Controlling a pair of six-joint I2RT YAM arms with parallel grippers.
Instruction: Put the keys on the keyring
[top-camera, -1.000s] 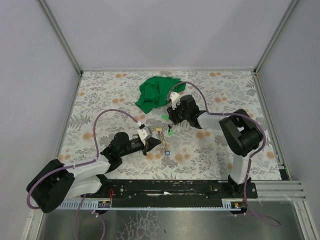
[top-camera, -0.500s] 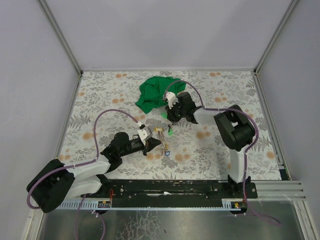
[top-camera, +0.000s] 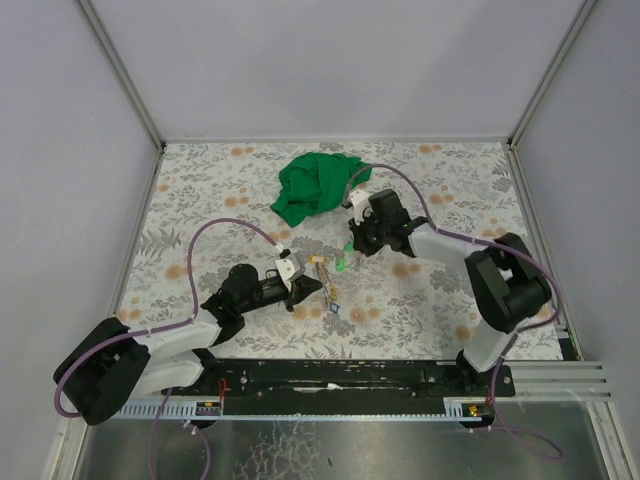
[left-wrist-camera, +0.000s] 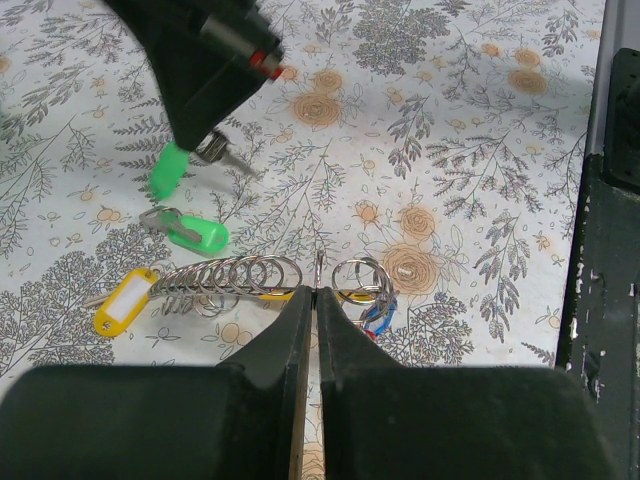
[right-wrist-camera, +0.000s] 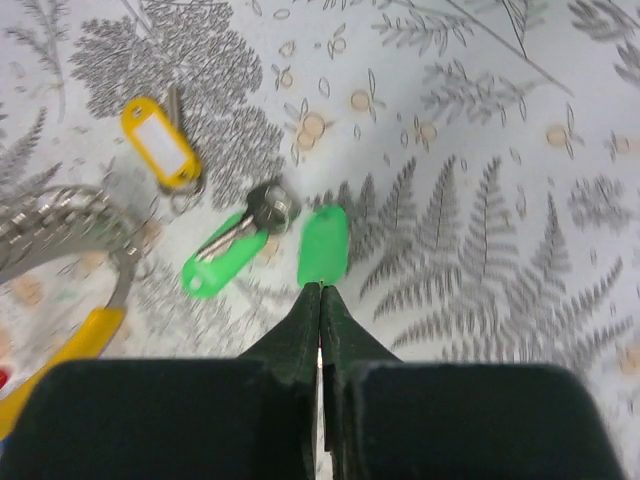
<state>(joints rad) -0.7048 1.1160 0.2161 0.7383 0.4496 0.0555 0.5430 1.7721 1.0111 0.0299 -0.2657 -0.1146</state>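
My left gripper (left-wrist-camera: 317, 290) (top-camera: 316, 283) is shut on the thin wire of the keyring (left-wrist-camera: 318, 266), which carries several small split rings (left-wrist-camera: 235, 278). A yellow-tagged key (left-wrist-camera: 122, 300) lies apart on the table, and yellow, blue and red tags (left-wrist-camera: 375, 312) hang on the keyring. My right gripper (right-wrist-camera: 320, 287) (top-camera: 351, 250) is shut on the edge of a green key tag (right-wrist-camera: 323, 245) (left-wrist-camera: 167, 171), whose key (left-wrist-camera: 214, 150) dangles beside it. A second green-tagged key (right-wrist-camera: 214, 263) (left-wrist-camera: 192, 232) lies flat on the table cover. The keyring (right-wrist-camera: 70, 222) shows blurred at the left of the right wrist view.
A crumpled green cloth (top-camera: 315, 184) lies at the back centre of the flowered table cover (top-camera: 200, 190). The yellow-tagged key (right-wrist-camera: 160, 142) lies near the green tags. Metal frame rails (top-camera: 540, 240) border the table, and the black base rail (left-wrist-camera: 610, 260) runs along the near edge.
My right gripper has closed onto the green tag and shifted slightly right, its elbow swinging out to the right. The left arm and the keyring have stayed put.
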